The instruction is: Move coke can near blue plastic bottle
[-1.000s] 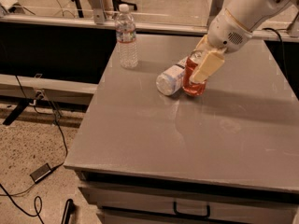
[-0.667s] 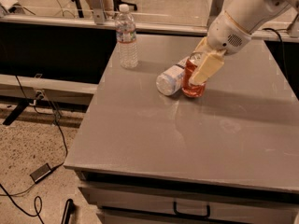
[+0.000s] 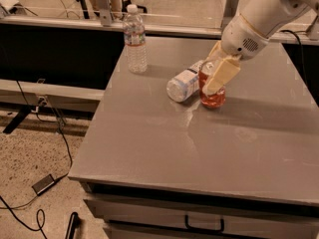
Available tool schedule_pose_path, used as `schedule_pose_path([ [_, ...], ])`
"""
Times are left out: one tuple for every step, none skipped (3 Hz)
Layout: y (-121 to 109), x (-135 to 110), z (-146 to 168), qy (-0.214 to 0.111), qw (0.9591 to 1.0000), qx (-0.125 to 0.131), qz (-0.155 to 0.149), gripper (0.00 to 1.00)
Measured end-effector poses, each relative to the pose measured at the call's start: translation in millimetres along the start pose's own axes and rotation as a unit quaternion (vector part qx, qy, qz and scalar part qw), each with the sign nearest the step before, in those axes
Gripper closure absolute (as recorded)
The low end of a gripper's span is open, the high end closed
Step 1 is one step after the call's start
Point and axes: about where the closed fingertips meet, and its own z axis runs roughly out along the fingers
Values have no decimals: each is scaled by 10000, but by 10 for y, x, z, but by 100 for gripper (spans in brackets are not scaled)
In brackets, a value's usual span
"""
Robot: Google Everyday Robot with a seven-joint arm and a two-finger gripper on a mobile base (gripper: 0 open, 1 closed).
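**Nearly there: letting go of the can, bottle right alongside**

Seen from the one camera, my hand comes down from the upper right over the far middle of the table. It is opening around the can. One pale finger lies across the can's front, and the other sits behind it. The can stands upright. Whether its base rests on the table or hangs just above it, I cannot tell.

What matters for my next move is the stout bottle. It lies on its side just beside the can, toward the left of the view. Its long axis runs from a rounded end nearer the camera back toward the can and my hand. The two look as if they touch, or very nearly, but I cannot make out a gap. I judge the can close enough already, so what remains is to lift straight up. A sideways nudge could set that bottle rolling.

A tall bottle stands upright well apart, near the table's far left edge.

My finger covers most of the can's label. The stout bottle's far end is lost behind the can, and my arm is cut off at the top right.
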Motion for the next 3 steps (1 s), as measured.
schedule_pose_path([
  [0,12,18,-3,10000,-17,30,0],
  [-2,49,12,3,10000,-15,75,0],
  [-5,302,-59,-73,9994,11,343,0],
])
